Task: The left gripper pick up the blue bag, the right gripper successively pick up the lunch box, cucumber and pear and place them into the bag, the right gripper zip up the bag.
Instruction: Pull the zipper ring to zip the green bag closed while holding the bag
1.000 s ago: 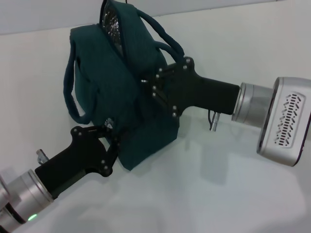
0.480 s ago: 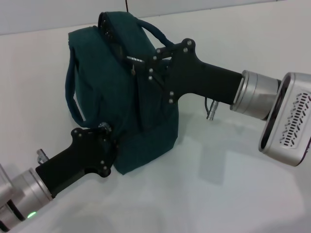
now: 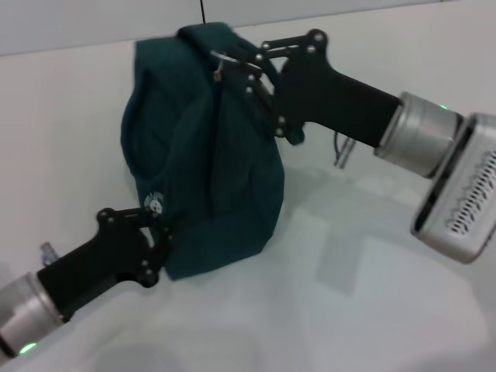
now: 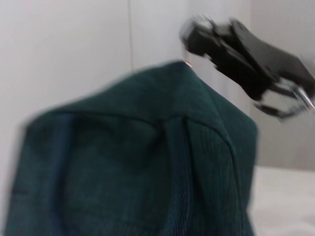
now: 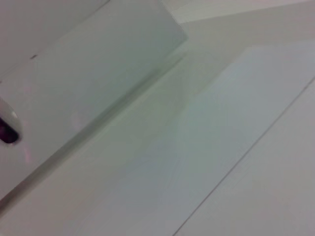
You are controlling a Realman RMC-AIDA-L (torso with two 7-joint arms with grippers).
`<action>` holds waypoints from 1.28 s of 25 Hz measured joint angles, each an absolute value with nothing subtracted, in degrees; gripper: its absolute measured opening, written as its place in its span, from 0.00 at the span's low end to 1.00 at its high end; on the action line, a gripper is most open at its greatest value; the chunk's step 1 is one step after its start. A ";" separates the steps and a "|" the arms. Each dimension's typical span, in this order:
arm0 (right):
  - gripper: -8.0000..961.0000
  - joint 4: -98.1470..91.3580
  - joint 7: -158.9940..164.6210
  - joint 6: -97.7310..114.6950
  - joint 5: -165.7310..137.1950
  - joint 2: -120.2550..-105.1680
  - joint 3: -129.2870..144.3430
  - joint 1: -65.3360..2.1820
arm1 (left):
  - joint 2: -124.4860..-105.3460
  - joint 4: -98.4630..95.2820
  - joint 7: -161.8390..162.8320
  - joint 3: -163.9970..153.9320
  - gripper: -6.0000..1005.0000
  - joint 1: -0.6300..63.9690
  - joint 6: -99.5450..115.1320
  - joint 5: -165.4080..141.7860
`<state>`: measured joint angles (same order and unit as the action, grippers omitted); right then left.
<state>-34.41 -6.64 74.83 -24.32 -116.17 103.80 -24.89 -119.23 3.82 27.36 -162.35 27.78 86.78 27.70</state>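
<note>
Blue bag (image 3: 209,155) stands on the white table (image 3: 349,294), mouth seen closed. Its lower corner at 7 o'clock is clamped by the left gripper (image 3: 155,232). Metal ring pull (image 3: 221,62) at 12 o'clock is pinched by the right gripper (image 3: 244,66).

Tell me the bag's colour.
Dark teal; the bag shows best in the head view.

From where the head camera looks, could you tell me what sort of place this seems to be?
Probably a lab or test bench rather than a home: a bare white table against a plain pale wall, with only the blue bag on it, worked by the left gripper and the right gripper.
</note>
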 joint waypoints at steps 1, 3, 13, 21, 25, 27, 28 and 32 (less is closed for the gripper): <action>0.02 -34.59 -6.89 75.55 -23.63 -116.17 104.22 -24.18 | -119.18 4.69 27.93 -162.27 0.07 27.49 88.39 28.23; 0.02 -34.94 -7.16 76.88 -22.33 -116.17 105.41 -22.81 | -119.13 6.49 29.14 -162.26 0.07 26.85 91.57 29.25; 0.02 -36.39 -14.22 74.75 -8.70 -116.17 119.00 -19.42 | -119.31 8.53 32.92 -162.62 0.10 24.84 96.11 34.07; 0.02 -36.53 -15.74 73.70 -7.07 -116.18 120.14 -20.00 | -119.35 8.17 35.48 -162.25 0.14 23.63 98.00 36.10; 0.02 -36.53 -15.67 73.66 -7.05 -116.18 119.92 -20.14 | -119.51 6.77 35.26 -162.23 0.16 22.27 101.35 38.79; 0.02 -36.53 -15.70 73.62 -7.03 -116.17 119.92 -20.23 | -119.51 6.30 35.32 -162.23 0.18 22.14 101.80 39.36; 0.02 -36.52 -15.71 73.61 -7.02 -116.17 119.92 -20.33 | -119.54 5.63 35.27 -162.24 0.22 22.01 102.08 39.99; 0.02 -36.51 -15.57 73.60 -6.46 -116.17 120.07 -20.67 | -119.69 2.84 34.91 -162.24 0.39 22.14 102.37 41.56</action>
